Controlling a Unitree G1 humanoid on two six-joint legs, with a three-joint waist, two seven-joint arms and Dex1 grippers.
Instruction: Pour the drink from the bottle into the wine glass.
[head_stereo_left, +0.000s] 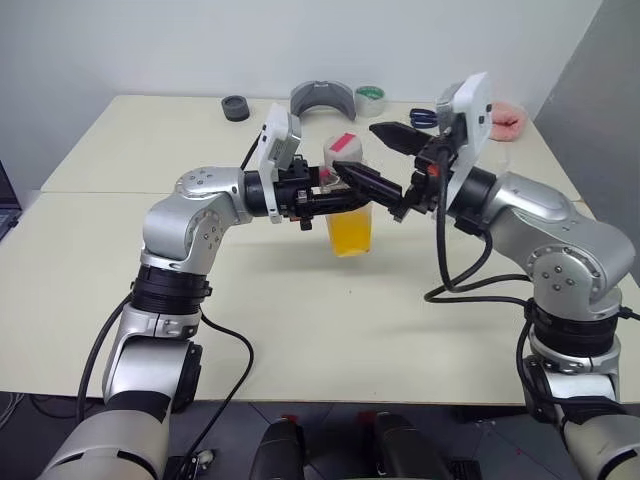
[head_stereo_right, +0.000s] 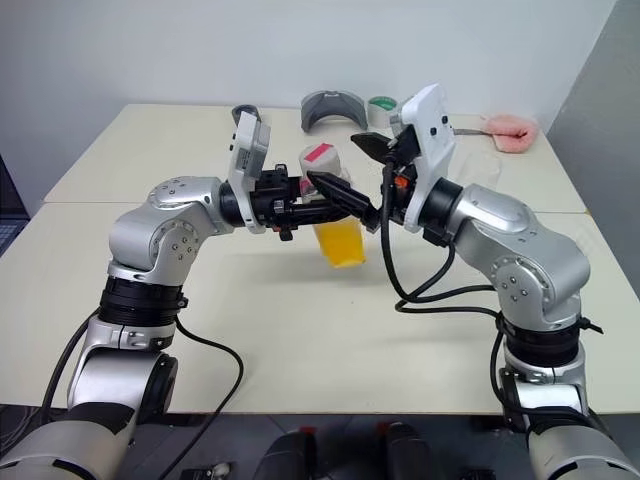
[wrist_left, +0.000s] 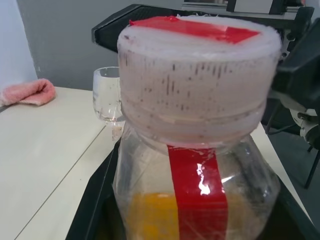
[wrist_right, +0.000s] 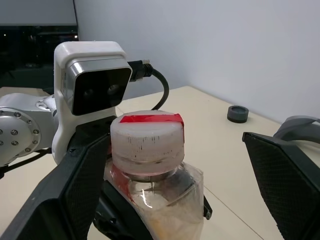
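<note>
left gripper (head_stereo_left: 350, 185): clamped on bottle (head_stereo_left: 349, 200) at shoulder, held upright above table (head_stereo_left: 120, 250)
right gripper (wrist_right: 185, 170): fingers spread wide either side of cap (wrist_right: 146, 137), holding nothing
drink (head_stereo_left: 350, 230): orange, fills bottle's lower part
wine glass (wrist_left: 108, 95): standing on table beyond bottle, near pink cloth (wrist_left: 27, 92)

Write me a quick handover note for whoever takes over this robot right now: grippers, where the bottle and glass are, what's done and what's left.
Left gripper: shut on the bottle, held upright above the table.
Right gripper: open, fingers either side of the cap, not gripping it.
Wine glass: standing on the table beyond the bottle, looks empty.
Done: bottle picked up.
Left: take the cap off, pour the orange drink into the glass.
</note>
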